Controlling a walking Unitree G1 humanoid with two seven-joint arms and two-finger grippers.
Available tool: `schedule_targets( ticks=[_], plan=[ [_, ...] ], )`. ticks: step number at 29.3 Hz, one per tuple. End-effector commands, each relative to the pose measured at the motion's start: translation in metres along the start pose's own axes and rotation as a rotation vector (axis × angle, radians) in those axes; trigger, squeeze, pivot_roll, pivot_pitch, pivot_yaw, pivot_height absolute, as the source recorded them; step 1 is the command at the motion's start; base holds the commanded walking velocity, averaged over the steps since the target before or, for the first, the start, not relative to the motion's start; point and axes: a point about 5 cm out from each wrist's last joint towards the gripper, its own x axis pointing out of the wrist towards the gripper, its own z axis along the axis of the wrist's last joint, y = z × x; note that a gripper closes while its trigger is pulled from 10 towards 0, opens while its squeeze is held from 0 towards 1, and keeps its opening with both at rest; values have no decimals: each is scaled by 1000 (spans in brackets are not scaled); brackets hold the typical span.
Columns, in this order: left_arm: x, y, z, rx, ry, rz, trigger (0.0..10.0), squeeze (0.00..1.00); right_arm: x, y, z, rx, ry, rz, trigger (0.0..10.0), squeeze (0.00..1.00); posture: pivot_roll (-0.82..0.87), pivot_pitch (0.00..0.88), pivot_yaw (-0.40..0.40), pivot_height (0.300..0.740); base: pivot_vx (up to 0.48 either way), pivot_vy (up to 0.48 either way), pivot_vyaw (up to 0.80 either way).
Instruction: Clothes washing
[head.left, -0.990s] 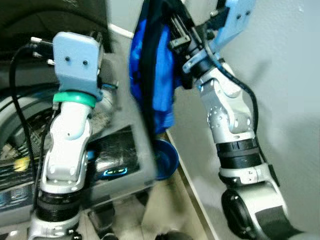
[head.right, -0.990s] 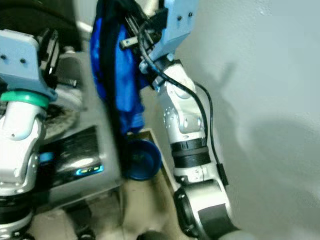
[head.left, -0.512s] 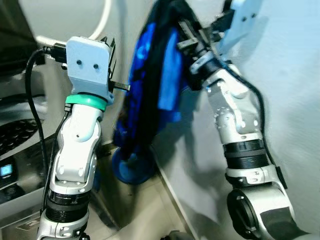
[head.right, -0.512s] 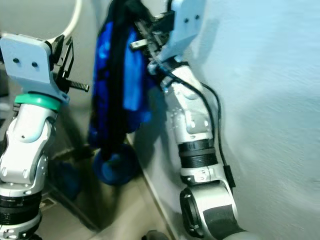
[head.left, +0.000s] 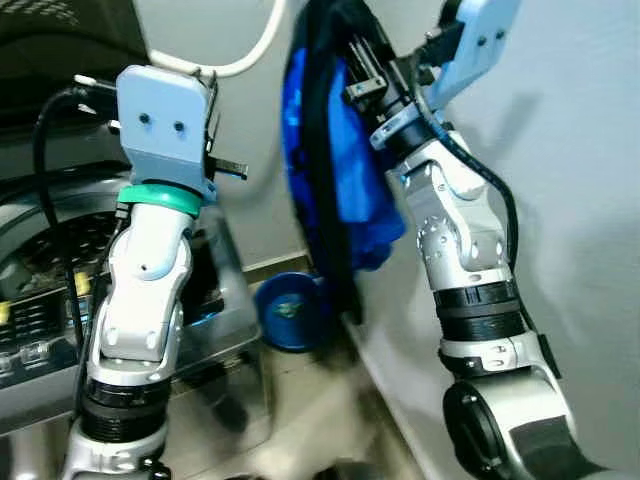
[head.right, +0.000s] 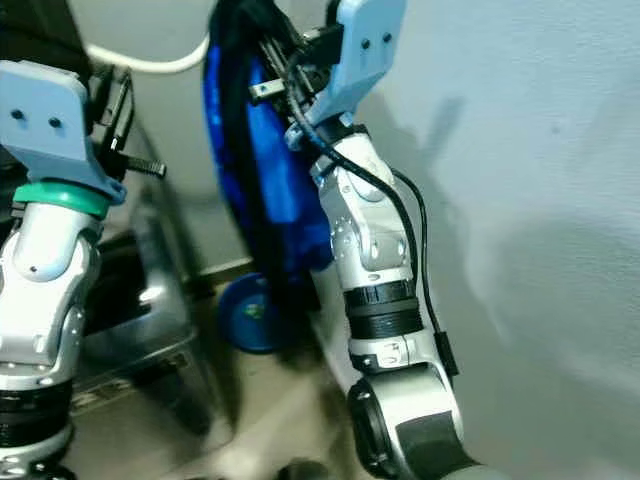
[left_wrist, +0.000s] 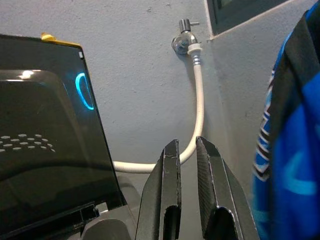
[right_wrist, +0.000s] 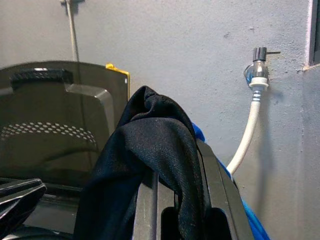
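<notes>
Right wrist view: right gripper (right_wrist: 177, 200) clamped on garment (right_wrist: 145, 165), held high so it hangs free.
Left gripper (left_wrist: 189, 165) nearly closed, empty, raised beside washer (head.left: 60, 290), apparently for loading.

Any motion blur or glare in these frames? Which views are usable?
Left eye view: floor and the round blue basin smeared, arms fairly sharp. Right eye view: same smear low down; the blue-and-black garment is readable. Left wrist view: sharp; cyan glow on the dark washer lid. Right wrist view: sharp; right gripper draped in black cloth.
</notes>
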Motion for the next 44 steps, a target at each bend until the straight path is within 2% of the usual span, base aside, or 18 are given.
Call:
schedule_targets(
  ticks=[1,18,35,39,40,41,44],
  plan=[
    [-1,0,-2,0,11,-2,10000,0,4,2,12,-10,-57,11,10000,0,36,0,-18,740,0,480,0],
    [-1,-2,-2,2,9,-8,10000,0,4,3,11,-8,-59,16,10000,0,38,0,-18,740,0,426,0],
    [-1,-5,-3,11,9,-29,10000,0,5,4,11,-11,-61,21,10000,0,39,0,-17,740,0,0,0],
    [-1,-5,-1,11,0,-36,10000,0,6,8,12,-47,-61,53,10000,0,39,0,-17,740,0,0,0],
    [-3,-6,2,-1,-18,-92,10000,0,9,13,16,-63,-72,107,10000,0,37,0,-14,740,0,0,0],
    [-3,-6,2,-1,-18,-92,10000,0,9,13,16,-63,-72,107,10000,0,37,0,-14,740,0,0,0],
    [-14,-12,16,-148,-31,-361,10000,0,23,29,32,-85,-119,269,10000,0,42,0,-20,740,0,0,0]
  ],
)
